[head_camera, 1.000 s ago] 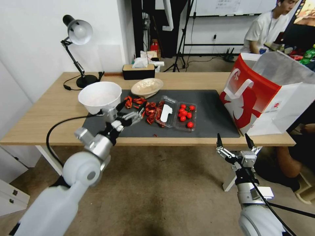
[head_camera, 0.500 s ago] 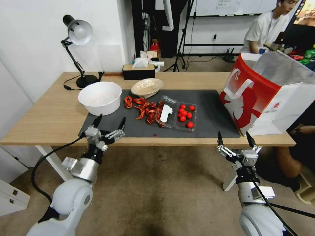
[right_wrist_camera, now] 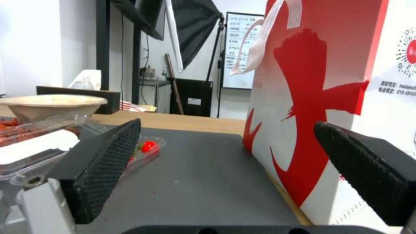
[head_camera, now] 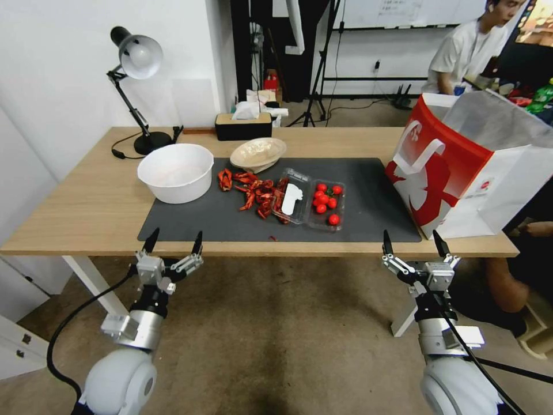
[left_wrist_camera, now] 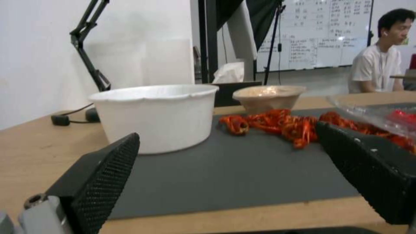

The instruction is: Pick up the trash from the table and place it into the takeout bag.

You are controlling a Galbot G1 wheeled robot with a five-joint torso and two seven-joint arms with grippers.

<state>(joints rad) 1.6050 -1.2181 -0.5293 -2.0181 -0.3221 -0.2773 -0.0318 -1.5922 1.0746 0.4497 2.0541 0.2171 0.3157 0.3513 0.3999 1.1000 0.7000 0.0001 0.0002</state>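
On the table point(head_camera: 80, 196) a dark mat point(head_camera: 374, 202) holds the trash: a white bowl point(head_camera: 175, 172), a beige shallow bowl point(head_camera: 258, 153), red food scraps point(head_camera: 253, 193) and a clear clamshell point(head_camera: 314, 202) with small red tomatoes. The takeout bag point(head_camera: 455, 167) stands open at the right end, red face toward the mat. My left gripper point(head_camera: 175, 239) hangs open at the table's front edge, short of the white bowl point(left_wrist_camera: 158, 117). At the same edge my right gripper point(head_camera: 412, 239) is open and empty, facing the bag point(right_wrist_camera: 320, 97).
A desk lamp point(head_camera: 135, 63) and its cable stand at the back left corner. A dark tissue box point(head_camera: 243, 124) sits at the back edge. White table legs point(head_camera: 92, 279) run below my left arm. A person sits behind the bag.
My left arm has pulled back from beside the white bowl and dropped to the table's front edge, still open. The bowl stays on the mat. The right arm has barely moved.
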